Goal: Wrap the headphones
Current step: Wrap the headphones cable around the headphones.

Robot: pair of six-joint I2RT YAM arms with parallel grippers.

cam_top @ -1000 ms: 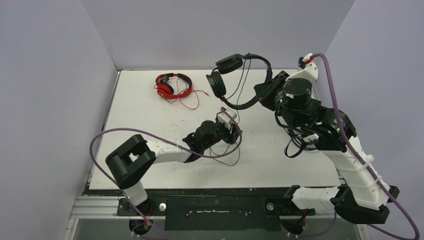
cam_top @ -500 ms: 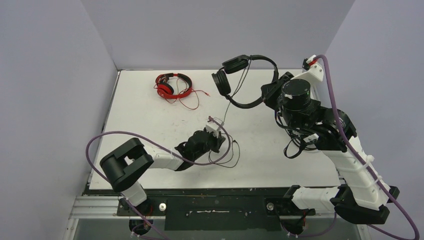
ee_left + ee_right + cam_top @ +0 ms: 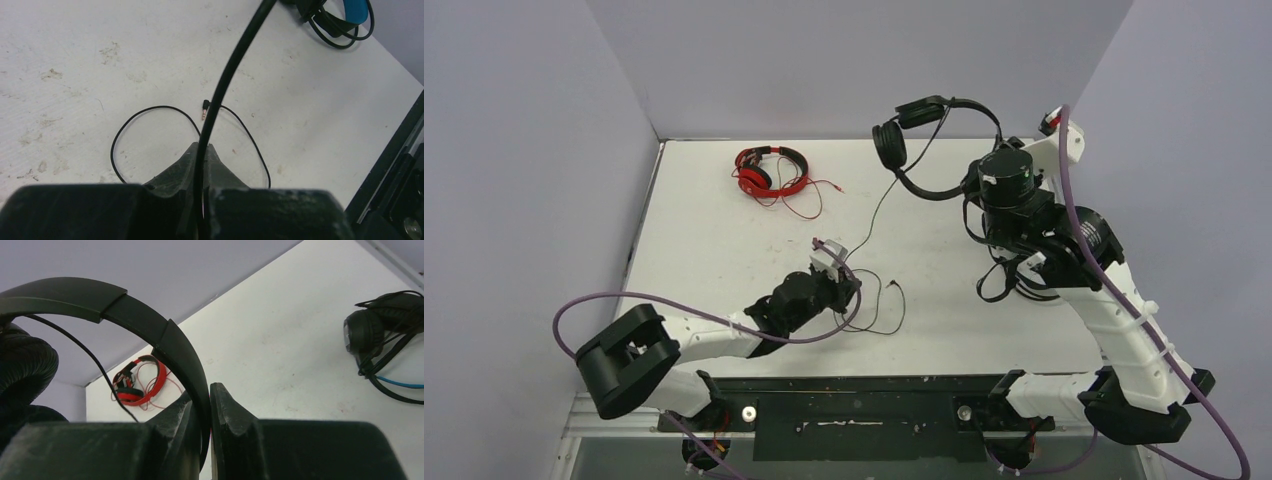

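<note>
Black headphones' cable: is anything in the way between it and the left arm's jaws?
Nothing visible. The left gripper is shut on the black cable, which runs up to the black headphones held up by the right gripper.

A: Where are the headphones?
B: The red pair (image 3: 770,171) lies at the counter's (image 3: 714,240) far left, red cord (image 3: 809,200) loose. The black pair (image 3: 889,145) hangs above its far right, black cord (image 3: 880,203) looping at the front. The blue-banded pair (image 3: 365,332) lies at its right.
</note>
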